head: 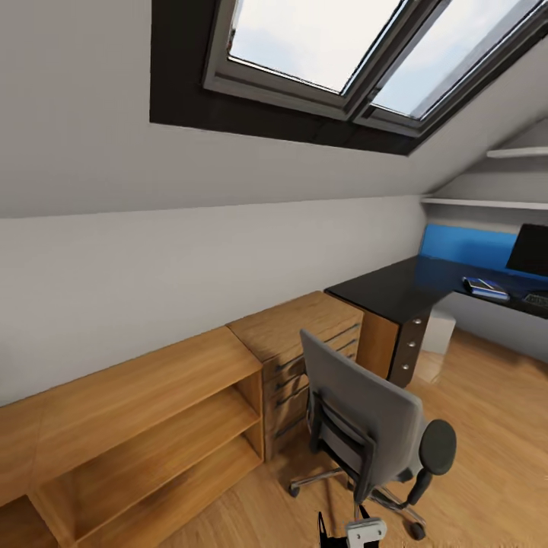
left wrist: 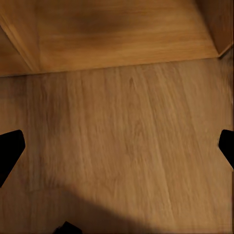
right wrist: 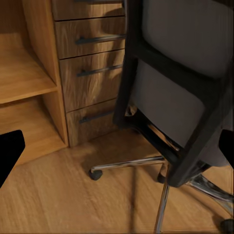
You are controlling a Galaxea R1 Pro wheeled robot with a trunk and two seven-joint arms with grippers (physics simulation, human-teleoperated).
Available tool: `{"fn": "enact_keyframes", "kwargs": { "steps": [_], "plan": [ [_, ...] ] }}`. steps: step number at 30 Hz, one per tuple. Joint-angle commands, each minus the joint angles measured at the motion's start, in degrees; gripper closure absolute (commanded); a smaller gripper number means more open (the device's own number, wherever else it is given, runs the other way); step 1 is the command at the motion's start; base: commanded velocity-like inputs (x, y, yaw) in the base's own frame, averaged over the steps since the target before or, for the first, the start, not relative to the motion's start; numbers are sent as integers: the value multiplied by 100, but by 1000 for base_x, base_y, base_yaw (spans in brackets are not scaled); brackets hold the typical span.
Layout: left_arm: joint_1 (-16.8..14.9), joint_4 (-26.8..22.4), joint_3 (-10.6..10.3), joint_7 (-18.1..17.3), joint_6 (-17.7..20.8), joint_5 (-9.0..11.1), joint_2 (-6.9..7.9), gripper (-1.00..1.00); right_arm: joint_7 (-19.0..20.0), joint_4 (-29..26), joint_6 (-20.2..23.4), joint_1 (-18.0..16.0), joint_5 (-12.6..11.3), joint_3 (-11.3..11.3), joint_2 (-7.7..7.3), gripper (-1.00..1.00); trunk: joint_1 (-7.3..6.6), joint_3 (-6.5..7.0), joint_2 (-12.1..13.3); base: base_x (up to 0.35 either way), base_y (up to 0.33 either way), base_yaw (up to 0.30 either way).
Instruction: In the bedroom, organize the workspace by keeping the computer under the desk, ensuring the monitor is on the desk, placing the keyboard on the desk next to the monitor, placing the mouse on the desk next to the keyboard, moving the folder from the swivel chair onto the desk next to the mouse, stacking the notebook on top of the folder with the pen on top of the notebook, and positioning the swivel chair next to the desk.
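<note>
The grey swivel chair stands on the wood floor with its back toward me, and the backrest hides its seat. In the right wrist view the swivel chair is close ahead of my right gripper, whose fingers are open and empty. My left gripper is open over bare floor. The black desk stretches along the far right wall. On it, at the picture's edge, are the monitor, a corner of the keyboard and a flat blue-and-white item, too small to name.
Light wooden open shelves and a wooden drawer cabinet line the wall left of the desk, right behind the chair. A blue panel runs along the wall above the desk. Open floor lies to the chair's right.
</note>
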Motion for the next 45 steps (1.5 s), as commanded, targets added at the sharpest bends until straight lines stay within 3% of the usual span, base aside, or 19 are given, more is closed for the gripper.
{"fn": "enact_keyframes", "kwargs": {
  "steps": [1, 14, 27, 45],
  "plan": [
    [-3, -4, -49, 47, -23, 27, 5, -100, -32, 4, -7, -5, -20, 50, 3, -100, 1, -8, -5, 0, 0, -287],
    [-3, -4, -49, 47, -23, 27, 5, -100, -29, 4, -7, -5, 0, 54, 3, -100, 1, -8, -5, 0, 22, -284],
    [-4, -4, -49, 47, -23, 27, 5, -100, -23, 4, 220, -5, 21, 52, 3, -100, 1, -8, -5, 0, 272, -283],
    [-4, -4, -49, 47, -23, 27, 5, -100, -23, 4, 221, -5, 21, 53, 3, -100, 1, -8, -5, 0, 114, -283]
  ]
}}
